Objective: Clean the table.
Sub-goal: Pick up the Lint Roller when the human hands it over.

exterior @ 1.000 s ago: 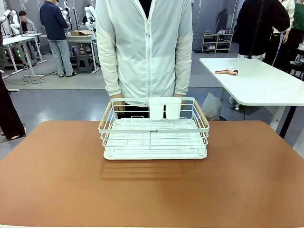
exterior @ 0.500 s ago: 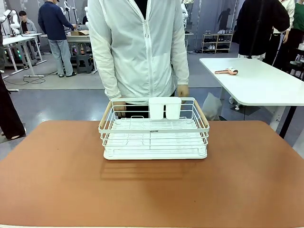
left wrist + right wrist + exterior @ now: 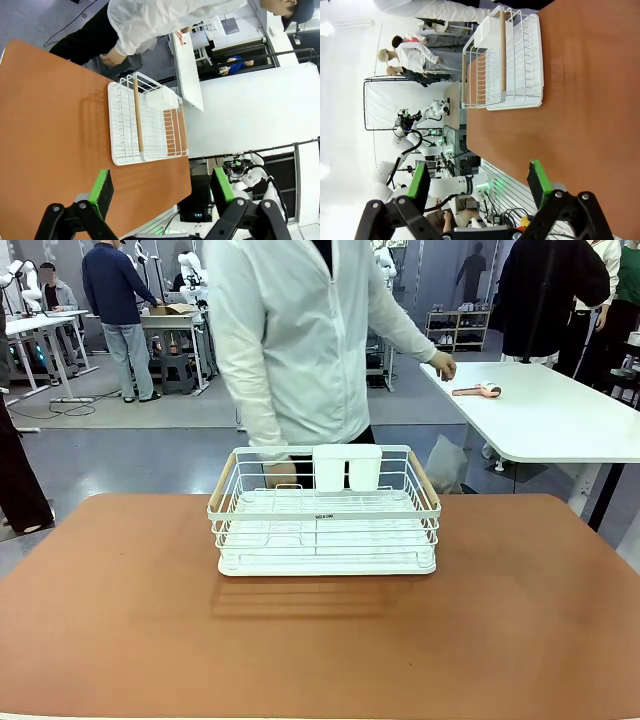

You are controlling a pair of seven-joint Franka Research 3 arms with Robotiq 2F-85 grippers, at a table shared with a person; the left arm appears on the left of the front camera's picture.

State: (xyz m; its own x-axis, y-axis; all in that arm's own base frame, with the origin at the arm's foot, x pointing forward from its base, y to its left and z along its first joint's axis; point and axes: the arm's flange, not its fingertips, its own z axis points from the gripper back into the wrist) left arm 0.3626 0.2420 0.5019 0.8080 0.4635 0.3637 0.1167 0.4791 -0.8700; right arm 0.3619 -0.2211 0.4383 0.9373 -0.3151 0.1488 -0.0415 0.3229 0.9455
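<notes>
The reddish-brown bench (image 3: 520, 630) lies under and ahead of both pincers, touching neither. The left pincer (image 3: 161, 187) and the right pincer (image 3: 477, 181) gape wide, holding nothing. A white wire rack (image 3: 323, 530) stands mid-bench, toward the far edge.

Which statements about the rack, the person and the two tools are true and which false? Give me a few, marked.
1. The white wire rack stands on the reddish-brown table. True.
2. The person's hand reaches out to the white table at the side. True.
3. The rack is full of dishes. False: no dishes are in it; a white caddy hangs at its far side.
4. The left tool is shut on a cloth. False: its jaws stand open, nothing between them.
5. The right tool is open. True.
6. A pink-handled object lies on the reddish-brown table. False: it lies on the white table.
</notes>
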